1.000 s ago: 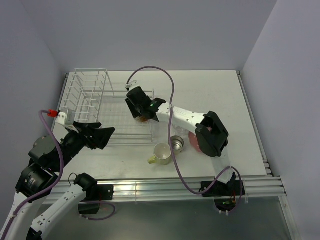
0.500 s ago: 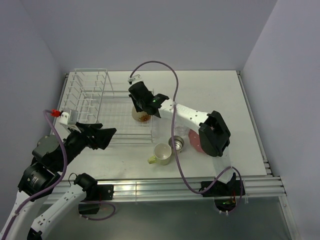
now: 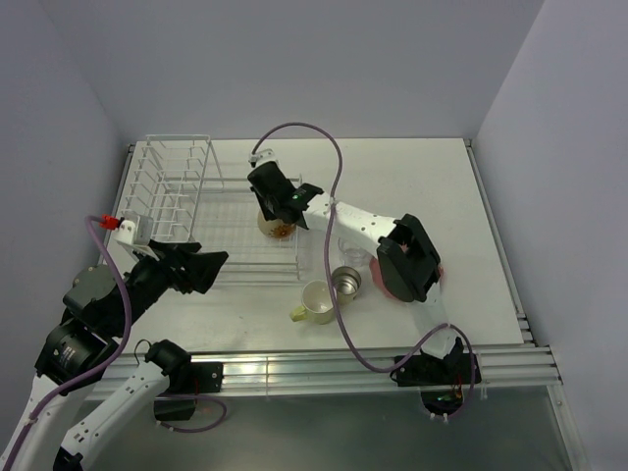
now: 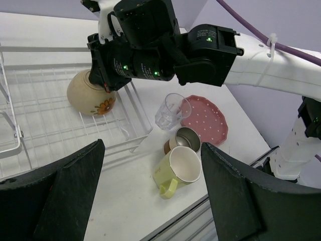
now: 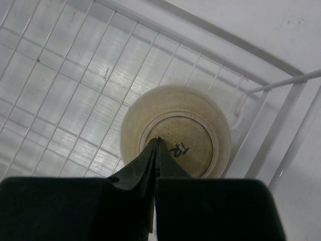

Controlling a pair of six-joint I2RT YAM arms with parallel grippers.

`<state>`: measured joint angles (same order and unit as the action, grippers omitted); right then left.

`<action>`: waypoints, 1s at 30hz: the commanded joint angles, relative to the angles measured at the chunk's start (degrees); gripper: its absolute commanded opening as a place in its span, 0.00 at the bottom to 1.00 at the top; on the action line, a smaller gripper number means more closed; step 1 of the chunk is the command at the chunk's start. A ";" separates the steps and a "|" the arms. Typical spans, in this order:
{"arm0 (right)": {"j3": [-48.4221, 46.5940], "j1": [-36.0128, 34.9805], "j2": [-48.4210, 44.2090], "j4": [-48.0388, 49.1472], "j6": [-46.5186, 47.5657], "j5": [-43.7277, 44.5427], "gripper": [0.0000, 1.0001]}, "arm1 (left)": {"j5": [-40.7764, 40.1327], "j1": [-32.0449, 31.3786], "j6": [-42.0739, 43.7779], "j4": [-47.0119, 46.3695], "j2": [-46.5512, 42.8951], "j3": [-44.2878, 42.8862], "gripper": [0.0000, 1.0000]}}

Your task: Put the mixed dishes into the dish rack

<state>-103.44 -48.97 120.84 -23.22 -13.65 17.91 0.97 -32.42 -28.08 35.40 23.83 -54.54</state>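
Five dishes are in play, and only one sits in the rack: the bowl. It lies upside down on the low basket section, at the end away from the tall plate slots and close to the corner wires. Its mouth is down on the grid and its foot ring faces straight up, so its axis runs vertical. A painted flower shows on the side facing the arms' end of the table. A dark mark inside the foot ring is partly covered and hard to read.

Right above that ring hangs the right gripper, slanting down, its two fingers pressed flat together with nothing between them. Whether the tip touches the bowl I cannot tell.

The left gripper hovers by the rack's near side, aimed across the table towards the dishes, jaws spread wide and empty.

The other four dishes cluster on the table just beyond the rack's end:
- The mug is nearest the arms' bases, mouth showing, handle pointing to the near edge.
- The steel cup touches or nearly touches the mug, mouth up.
- The tumbler stands upright behind the cup; from above it is faint and easy to miss.
- The pink plate lies flat beside them.

From above, the right arm's elbow covers most of the plate, and the gripper body hides its own fingertips. The left wrist view cuts off the rack's tall section.
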 commanded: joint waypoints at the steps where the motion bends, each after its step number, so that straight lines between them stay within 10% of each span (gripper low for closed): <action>1: -2.64 0.19 1.06 -0.77 -0.85 -0.07 0.00 | -0.62 0.26 1.18 0.11 -0.37 -1.35 0.84; 14: -17.92 -1.83 9.85 2.21 -3.13 -22.37 0.00 | -0.62 0.26 0.57 -0.07 0.16 -1.27 0.84; 20: -10.31 -1.30 4.51 16.79 -8.14 -30.56 0.00 | -0.62 0.26 0.39 0.11 0.33 -1.27 0.84; 25: 3.58 -0.34 -6.13 25.33 -8.85 -27.68 0.00 | -0.62 0.26 0.21 -0.24 0.16 -0.83 0.84; 30: 3.25 -0.16 -9.91 12.36 -6.22 -13.46 0.00 | -0.62 0.26 -0.05 -1.73 0.25 0.58 0.84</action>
<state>-98.80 -49.69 116.66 -7.66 -21.23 -4.58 0.95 -32.42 -28.14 35.38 23.86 -54.50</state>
